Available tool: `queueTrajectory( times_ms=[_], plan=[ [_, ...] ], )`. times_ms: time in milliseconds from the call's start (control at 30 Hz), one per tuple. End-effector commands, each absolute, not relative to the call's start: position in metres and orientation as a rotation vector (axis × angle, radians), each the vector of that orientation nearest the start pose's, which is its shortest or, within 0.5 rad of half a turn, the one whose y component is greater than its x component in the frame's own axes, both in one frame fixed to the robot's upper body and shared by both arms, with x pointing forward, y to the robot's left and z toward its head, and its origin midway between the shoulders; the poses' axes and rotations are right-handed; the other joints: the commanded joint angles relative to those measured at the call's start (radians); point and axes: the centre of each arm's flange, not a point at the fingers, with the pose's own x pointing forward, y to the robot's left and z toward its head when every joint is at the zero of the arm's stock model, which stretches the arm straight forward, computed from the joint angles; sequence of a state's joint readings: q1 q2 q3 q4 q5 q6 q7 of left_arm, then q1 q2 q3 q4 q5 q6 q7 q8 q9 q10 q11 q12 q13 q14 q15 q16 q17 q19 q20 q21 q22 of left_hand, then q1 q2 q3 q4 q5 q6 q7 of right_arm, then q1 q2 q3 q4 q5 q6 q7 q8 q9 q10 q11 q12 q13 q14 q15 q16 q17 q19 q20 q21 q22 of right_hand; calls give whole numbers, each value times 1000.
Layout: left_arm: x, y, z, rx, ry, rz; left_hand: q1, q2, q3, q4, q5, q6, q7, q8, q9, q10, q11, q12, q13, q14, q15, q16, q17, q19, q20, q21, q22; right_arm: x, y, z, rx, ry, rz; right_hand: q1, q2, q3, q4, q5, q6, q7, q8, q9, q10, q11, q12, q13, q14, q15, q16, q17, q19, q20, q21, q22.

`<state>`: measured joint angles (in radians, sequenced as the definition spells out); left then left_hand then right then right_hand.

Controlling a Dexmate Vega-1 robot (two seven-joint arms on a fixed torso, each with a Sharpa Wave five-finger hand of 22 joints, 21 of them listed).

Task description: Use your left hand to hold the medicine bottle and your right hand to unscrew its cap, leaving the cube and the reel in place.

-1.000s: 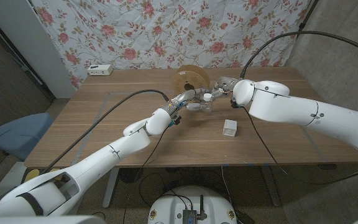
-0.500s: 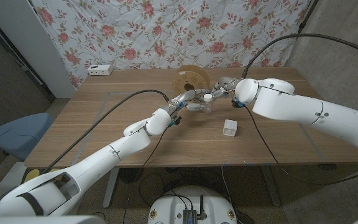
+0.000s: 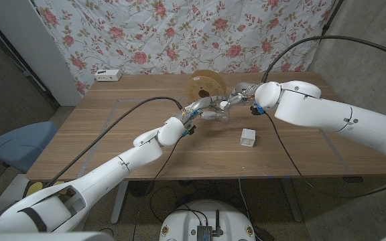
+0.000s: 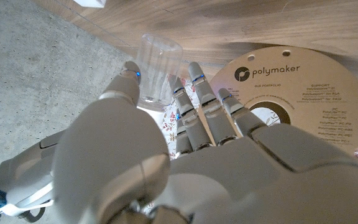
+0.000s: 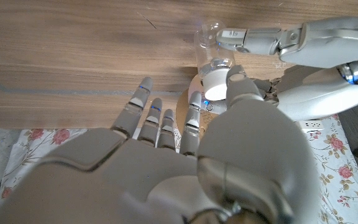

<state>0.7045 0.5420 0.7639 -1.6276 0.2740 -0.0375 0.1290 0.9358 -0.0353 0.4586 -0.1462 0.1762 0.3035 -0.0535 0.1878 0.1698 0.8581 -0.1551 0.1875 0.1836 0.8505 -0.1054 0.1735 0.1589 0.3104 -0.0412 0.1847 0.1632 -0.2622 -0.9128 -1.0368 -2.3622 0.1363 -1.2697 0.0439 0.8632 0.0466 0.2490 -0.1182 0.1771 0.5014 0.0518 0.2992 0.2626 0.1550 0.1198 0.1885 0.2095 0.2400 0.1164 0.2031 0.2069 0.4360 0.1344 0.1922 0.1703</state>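
Both arms reach forward over the worktop (image 3: 112, 127), left robot hand (image 3: 203, 108) gripping the medicine bottle (image 3: 222, 114), right robot hand (image 3: 241, 96) reaching for its cap (image 5: 216, 81).

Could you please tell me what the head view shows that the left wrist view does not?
Head view alone: the right hand at the bottle's cap, and a white power strip. Left wrist view alone: the reel's printed polymaker label. Both share the left hand holding the clear medicine bottle, with the reel behind.
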Motion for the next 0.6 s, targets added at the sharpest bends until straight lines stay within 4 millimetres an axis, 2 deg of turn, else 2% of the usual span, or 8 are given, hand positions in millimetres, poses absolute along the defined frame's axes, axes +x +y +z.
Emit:
queueTrajectory(
  times_ms=[33, 367, 600],
  plan=[
    [594, 80, -8, 979, -829, -316, 2, 8, 6, 0, 2, 4, -5, -2, 5, 7, -1, 6, 4, 8, -96, 0, 1, 2, -94, 1, 3, 499, -142, 72, -1255, -137, 95, -36, -15, -19, 9, 2, -11, 9, -3, 5, -8, 7, 3, 2, 1, 12, 0, 2, 0, 9, 0, 5],
    [593, 80, -7, 983, -833, -319, 2, 8, 7, 0, 3, 3, -4, -3, 5, 7, 1, 6, 4, 7, -97, 0, 1, 2, -93, 1, 3, 497, -132, 69, -1301, -132, 57, -79, -35, -43, 21, 9, 2, 15, 2, 10, -3, 16, 9, 2, 2, 26, 2, 1, 7, 26, 4, 5],
    [593, 80, -8, 982, -833, -320, 4, 7, 7, -2, 3, 3, -6, -2, 5, 7, 0, 6, 4, 7, -100, 0, 1, 2, -93, 1, 3, 497, -127, 69, -1325, -137, 34, -91, -39, -48, 23, 12, 16, 19, 8, 12, 2, 21, 12, 2, 6, 28, 4, 1, 11, 30, 6, 5]
  ],
)
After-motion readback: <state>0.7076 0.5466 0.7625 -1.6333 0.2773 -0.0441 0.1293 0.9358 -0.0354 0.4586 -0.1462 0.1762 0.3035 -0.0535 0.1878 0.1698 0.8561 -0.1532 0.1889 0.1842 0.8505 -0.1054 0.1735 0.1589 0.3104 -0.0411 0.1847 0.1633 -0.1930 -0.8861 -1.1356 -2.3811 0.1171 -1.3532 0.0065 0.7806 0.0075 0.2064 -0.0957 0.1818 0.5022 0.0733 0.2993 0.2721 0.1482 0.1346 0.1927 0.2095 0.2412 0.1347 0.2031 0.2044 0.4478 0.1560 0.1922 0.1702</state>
